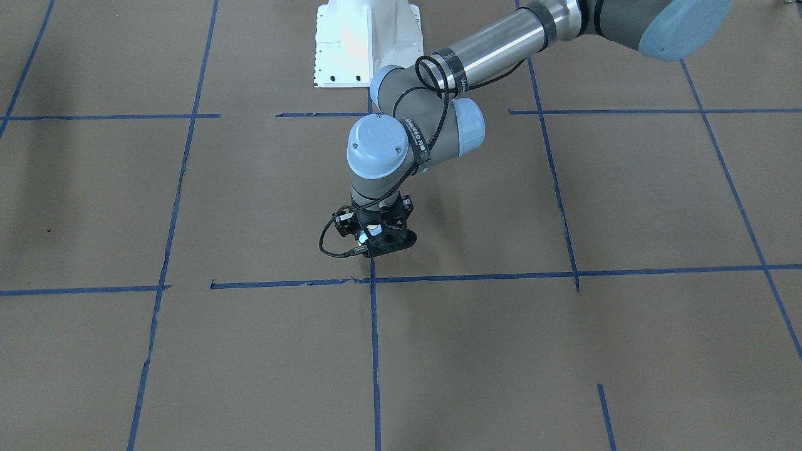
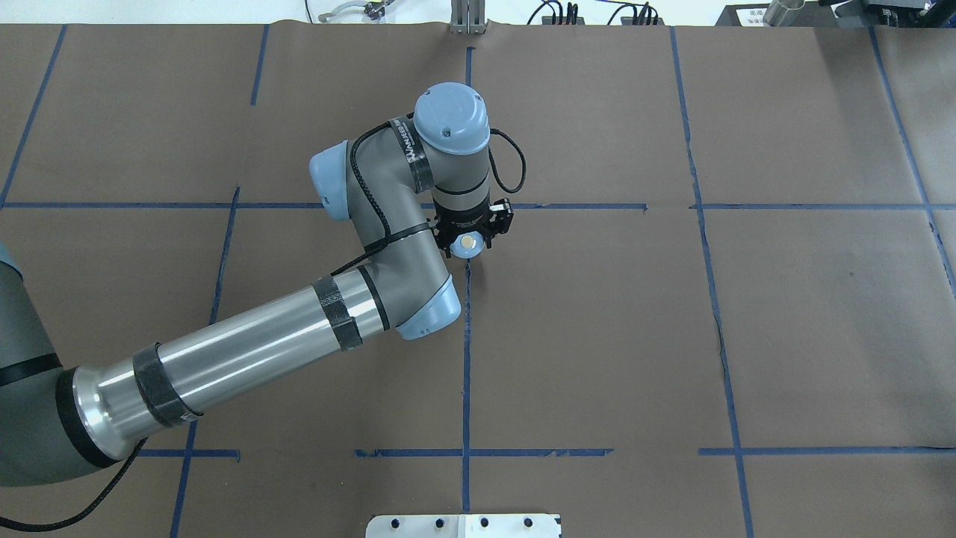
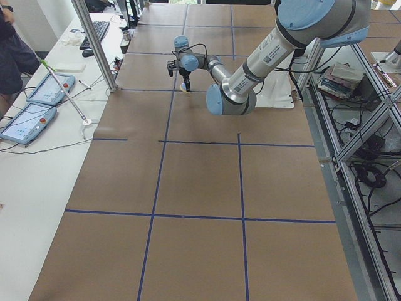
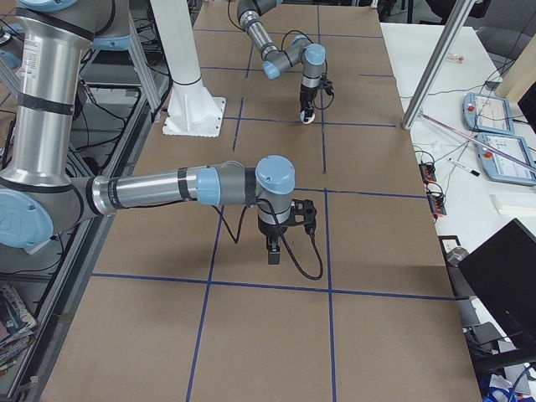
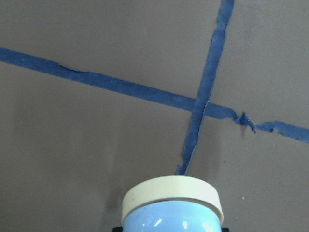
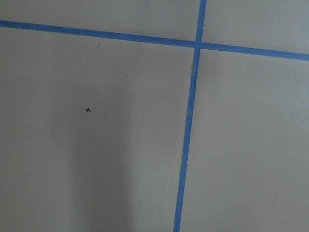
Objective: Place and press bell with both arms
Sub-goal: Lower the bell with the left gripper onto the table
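Note:
My left gripper (image 2: 470, 240) points straight down and is shut on the bell (image 2: 468, 244), a small light blue dome with cream trim. In the left wrist view the bell (image 5: 172, 208) fills the bottom edge, its cream rim toward a crossing of blue tape lines. The left arm (image 2: 254, 351) reaches in over the brown paper to the table's middle. In the exterior right view the bell (image 4: 308, 119) hangs low over the paper. My right gripper (image 4: 275, 249) shows only in that view, pointing down; I cannot tell whether it is open or shut. Its wrist view shows only paper and tape.
The table is covered in brown paper with a grid of blue tape (image 1: 476, 275). The white bolted pedestal (image 1: 366, 41) stands at the robot's side. A side table with tablets (image 3: 28, 122) and a slanted metal post (image 3: 94, 44) lies beyond the far edge.

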Controlling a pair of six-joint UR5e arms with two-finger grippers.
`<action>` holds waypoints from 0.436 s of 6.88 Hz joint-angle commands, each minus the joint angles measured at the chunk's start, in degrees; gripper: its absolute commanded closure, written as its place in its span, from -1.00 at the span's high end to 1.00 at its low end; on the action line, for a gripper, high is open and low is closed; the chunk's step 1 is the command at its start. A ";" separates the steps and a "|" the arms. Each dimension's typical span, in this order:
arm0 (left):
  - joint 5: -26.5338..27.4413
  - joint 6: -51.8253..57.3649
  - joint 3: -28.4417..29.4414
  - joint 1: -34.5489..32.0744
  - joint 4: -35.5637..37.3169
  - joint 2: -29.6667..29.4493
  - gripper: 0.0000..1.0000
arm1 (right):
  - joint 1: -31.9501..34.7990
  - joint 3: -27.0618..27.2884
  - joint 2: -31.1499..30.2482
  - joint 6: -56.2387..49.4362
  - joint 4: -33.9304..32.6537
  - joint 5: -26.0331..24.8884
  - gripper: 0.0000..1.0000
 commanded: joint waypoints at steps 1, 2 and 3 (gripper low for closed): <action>0.00 0.00 -0.08 0.00 0.00 -0.03 0.52 | 0.00 0.00 0.00 -0.02 0.00 0.00 1.00; 0.00 0.09 -0.08 0.00 -0.09 -0.12 0.82 | 0.00 0.00 0.00 -0.02 0.00 0.00 1.00; 0.00 0.26 -0.16 0.00 -0.09 -0.12 1.00 | 0.00 0.00 0.09 -0.02 0.00 0.00 1.00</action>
